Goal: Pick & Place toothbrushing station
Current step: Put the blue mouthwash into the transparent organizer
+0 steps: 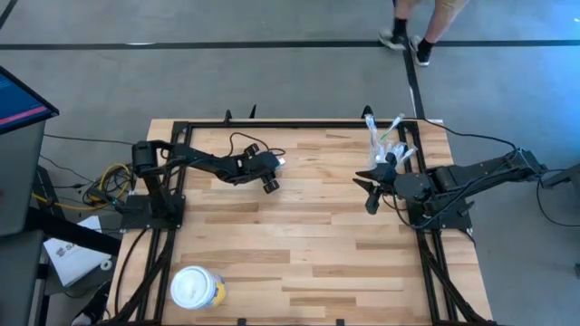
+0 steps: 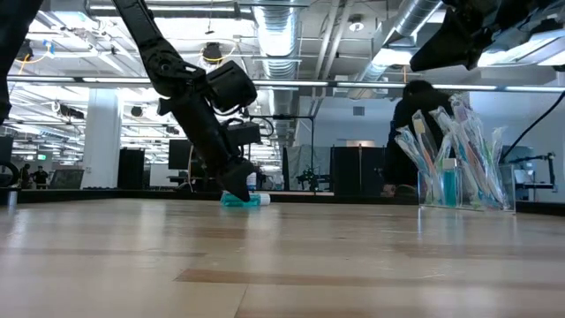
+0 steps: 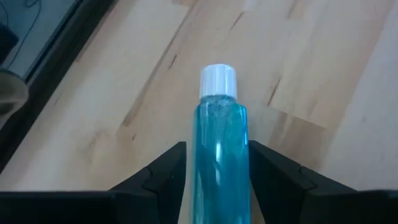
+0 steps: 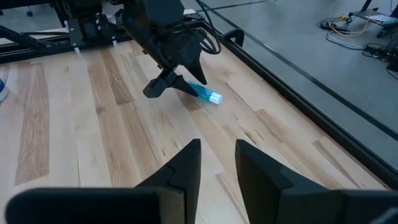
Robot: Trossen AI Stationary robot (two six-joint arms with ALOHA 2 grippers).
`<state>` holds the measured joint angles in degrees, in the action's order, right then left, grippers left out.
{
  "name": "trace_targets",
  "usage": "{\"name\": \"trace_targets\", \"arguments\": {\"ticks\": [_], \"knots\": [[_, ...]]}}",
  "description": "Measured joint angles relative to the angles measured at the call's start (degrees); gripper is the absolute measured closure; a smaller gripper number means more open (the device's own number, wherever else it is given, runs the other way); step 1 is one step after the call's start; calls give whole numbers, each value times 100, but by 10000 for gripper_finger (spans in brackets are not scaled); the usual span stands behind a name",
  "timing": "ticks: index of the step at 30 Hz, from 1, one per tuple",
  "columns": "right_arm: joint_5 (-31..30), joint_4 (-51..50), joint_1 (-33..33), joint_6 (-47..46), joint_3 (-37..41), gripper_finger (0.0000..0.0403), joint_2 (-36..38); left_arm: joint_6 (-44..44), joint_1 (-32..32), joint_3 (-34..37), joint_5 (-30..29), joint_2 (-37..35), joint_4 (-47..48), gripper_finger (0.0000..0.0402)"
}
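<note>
A small blue tube [image 3: 222, 155] with a white cap [image 3: 218, 81] lies on its side on the wooden table, just left of centre. My left gripper [image 3: 217, 177] is open and low over it, one finger on each side of the tube's body; it also shows from the right wrist [image 4: 171, 84]. A clear tumbler [image 2: 455, 181] with several toothbrushes [image 1: 385, 140] standing in it rests on the table at the far right. Beside it my right gripper [image 4: 217, 168] hangs open above the table with nothing between its fingers. My left gripper has its fingers [image 3: 165, 171] along the two sides of the tube's body [image 3: 214, 180], slanting down from the table's left. The tube lies flat on the table, its cap pointing away from the gripper. I cannot tell whether the fingers touch it.
A round yellow tub with a white lid [image 1: 195, 290] stands at the near left corner. A black frame [image 1: 299, 124] runs round the table. Bare wood lies between the two arms. A person's legs [image 1: 417, 32] show beyond the far edge.
</note>
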<state>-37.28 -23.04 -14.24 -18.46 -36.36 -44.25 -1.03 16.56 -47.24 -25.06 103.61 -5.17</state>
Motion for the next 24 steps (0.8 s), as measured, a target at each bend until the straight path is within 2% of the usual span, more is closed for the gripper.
{"name": "trace_targets", "arguments": {"ticks": [16, 24], "knots": [[0, -1, 0, -15, 0, 313, 0, 4, 1, 6, 101, 90, 259, 274], [0, -5, 0, -11, 0, 313, -11, 263, -2, -4, 42, 214, 232, 338]]}}
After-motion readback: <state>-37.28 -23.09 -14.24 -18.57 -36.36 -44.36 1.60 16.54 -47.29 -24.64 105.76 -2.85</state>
